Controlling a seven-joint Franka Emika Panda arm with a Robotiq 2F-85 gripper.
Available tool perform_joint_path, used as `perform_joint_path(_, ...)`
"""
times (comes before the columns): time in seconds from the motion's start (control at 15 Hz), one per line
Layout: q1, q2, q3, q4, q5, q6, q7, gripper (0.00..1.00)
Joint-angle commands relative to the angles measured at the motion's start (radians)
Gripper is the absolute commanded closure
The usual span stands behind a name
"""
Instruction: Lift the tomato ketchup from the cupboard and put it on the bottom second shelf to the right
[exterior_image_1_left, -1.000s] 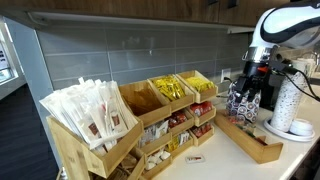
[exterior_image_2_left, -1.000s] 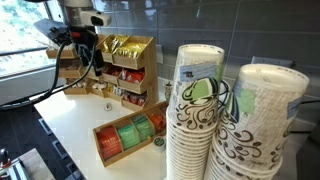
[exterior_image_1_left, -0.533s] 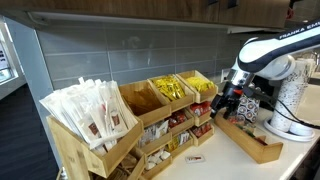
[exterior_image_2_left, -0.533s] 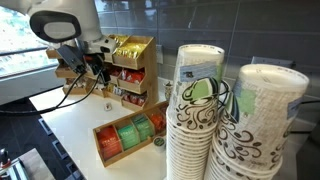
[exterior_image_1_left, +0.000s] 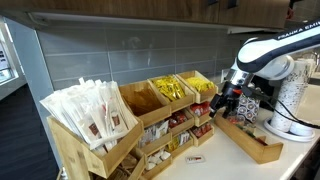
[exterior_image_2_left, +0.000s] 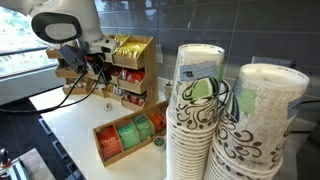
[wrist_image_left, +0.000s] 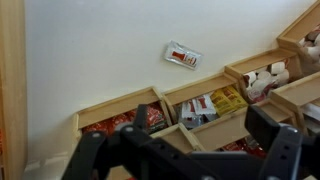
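Observation:
There is a light wooden rack of stepped, slanted bins; it also shows in an exterior view (exterior_image_2_left: 128, 68). Red ketchup sachets (exterior_image_1_left: 203, 109) fill the bins at its right end. In the wrist view they lie in a bin (wrist_image_left: 112, 122) beside a bin of red-and-white sachets (wrist_image_left: 196, 108). My gripper (exterior_image_1_left: 222, 104) hangs just in front of the rack's right end, and shows in both exterior views (exterior_image_2_left: 96, 68). In the wrist view its dark fingers (wrist_image_left: 180, 142) are spread wide over the bins with nothing between them.
A loose red-and-white sachet (wrist_image_left: 183, 56) lies on the white counter before the rack. A low wooden tray (exterior_image_1_left: 250, 141) stands to the right of the gripper; it holds green and orange packets (exterior_image_2_left: 126, 140). Stacks of paper cups (exterior_image_2_left: 235, 120) stand nearby.
Over the past second the arm came down from near the cups to the rack's right end. It has held still for the last half second.

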Motion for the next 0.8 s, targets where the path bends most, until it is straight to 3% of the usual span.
perform_joint_path(0.0, -0.002, 0.000, 0.001, 0.001, 0.000, -0.002, 0.000, 0.00)
perform_joint_path(0.47, -0.013, 0.170, -0.004, 0.034, 0.098, -0.056, 0.157, 0.00)
perform_joint_path(0.73, -0.014, 0.252, -0.003, 0.042, 0.223, -0.041, 0.245, 0.00)
